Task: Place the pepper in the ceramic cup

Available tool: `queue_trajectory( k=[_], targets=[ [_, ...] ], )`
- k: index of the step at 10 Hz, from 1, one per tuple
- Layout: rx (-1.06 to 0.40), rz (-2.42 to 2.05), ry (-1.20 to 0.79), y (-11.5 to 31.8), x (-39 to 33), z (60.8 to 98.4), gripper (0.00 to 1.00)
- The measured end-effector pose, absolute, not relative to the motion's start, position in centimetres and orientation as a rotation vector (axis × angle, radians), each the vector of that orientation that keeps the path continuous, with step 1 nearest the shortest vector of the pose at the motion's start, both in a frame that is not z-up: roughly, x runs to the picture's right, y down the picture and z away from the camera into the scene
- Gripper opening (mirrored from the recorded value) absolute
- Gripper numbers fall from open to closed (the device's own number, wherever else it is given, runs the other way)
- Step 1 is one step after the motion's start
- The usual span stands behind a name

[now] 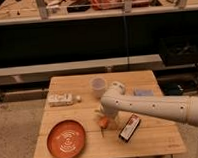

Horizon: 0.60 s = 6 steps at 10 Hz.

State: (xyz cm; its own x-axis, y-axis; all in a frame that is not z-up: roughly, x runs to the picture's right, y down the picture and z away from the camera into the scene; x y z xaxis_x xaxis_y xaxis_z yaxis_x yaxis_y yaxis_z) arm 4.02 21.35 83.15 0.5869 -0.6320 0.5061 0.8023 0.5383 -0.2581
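Observation:
The pepper, small and orange, lies on the wooden table near the middle, just right of the orange plate. My gripper points down right over it, at the end of the white arm that reaches in from the right. Its jaws stand open around the pepper's top, and the arm hides most of them. The white ceramic cup stands upright at the table's back centre, a short way behind the gripper and apart from it.
A round orange plate sits at the front left. A white bottle lies at the left, a dark packet right of the pepper, and a pale blue thing at the back right. Shelving runs behind the table.

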Motion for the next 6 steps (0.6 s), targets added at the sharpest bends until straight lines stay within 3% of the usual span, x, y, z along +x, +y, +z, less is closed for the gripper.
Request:
queue_trajectory(
  k=[6],
  targets=[
    [-0.499,-0.876,-0.374,21.42,4.29,83.74,0.80]
  ],
)
